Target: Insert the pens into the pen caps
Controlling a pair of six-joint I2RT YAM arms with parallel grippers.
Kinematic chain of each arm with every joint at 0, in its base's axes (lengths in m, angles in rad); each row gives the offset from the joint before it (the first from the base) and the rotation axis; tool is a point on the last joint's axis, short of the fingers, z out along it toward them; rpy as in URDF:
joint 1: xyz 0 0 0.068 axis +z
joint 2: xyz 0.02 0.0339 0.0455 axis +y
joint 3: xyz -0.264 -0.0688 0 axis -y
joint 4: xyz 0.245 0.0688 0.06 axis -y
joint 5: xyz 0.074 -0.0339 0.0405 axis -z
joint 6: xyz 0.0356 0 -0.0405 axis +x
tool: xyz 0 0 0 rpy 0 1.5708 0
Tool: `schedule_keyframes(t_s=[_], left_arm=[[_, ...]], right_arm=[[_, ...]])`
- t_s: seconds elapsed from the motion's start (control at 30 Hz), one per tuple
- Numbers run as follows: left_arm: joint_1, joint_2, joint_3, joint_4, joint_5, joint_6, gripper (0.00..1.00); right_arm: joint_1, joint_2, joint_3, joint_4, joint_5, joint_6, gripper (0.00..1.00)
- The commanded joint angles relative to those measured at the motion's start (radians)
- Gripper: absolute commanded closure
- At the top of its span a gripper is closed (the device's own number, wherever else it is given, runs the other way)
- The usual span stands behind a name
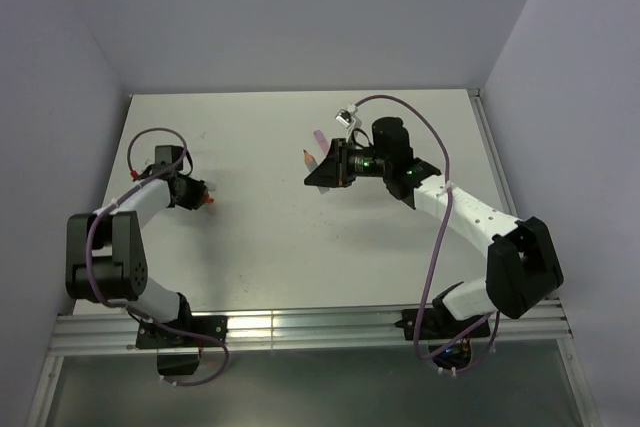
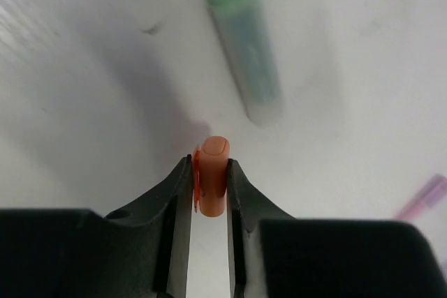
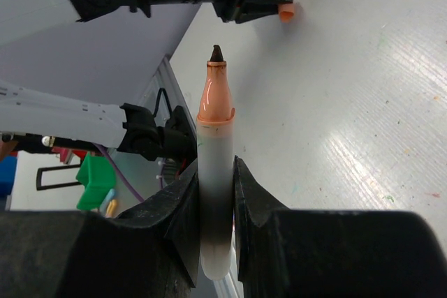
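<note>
Top view: the left gripper (image 1: 204, 194) pinches the orange cap (image 1: 212, 203). At its 3 o'clock, well apart, the right gripper (image 1: 318, 171) pinches the orange-tipped pen (image 1: 307, 157).

Left wrist: the green pen (image 2: 246, 61) (blurred) lies at the clamped cap's 12 o'clock.

Right wrist: the pen's tip points to 12 o'clock, with the cap at its 1 o'clock.
</note>
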Motion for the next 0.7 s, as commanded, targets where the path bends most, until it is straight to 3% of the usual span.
schedule_keyframes(t_s=[0.0, 0.13, 0.27, 0.57, 0.67], left_arm=[[-0.008, -0.174, 0.008, 0.031, 0.124, 0.075, 1.0], [-0.008, -0.29, 0.07, 0.219, 0.357, 0.153, 1.0], [-0.008, -0.321, 0.09, 0.501, 0.633, 0.087, 1.0], [-0.054, -0.328, 0.047, 0.979, 0.789, -0.113, 1.0], [-0.091, -0.282, 0.001, 1.288, 0.824, -0.26, 1.0]], right_arm=[[0.008, 0.017, 0.026, 0.037, -0.032, 0.0, 1.0], [0.04, 0.033, 0.047, 0.071, -0.077, 0.026, 1.0], [0.086, 0.036, 0.084, 0.087, -0.117, 0.049, 1.0], [0.134, 0.086, 0.193, 0.231, -0.157, 0.184, 1.0], [0.149, 0.116, 0.227, 0.299, -0.167, 0.244, 1.0]])
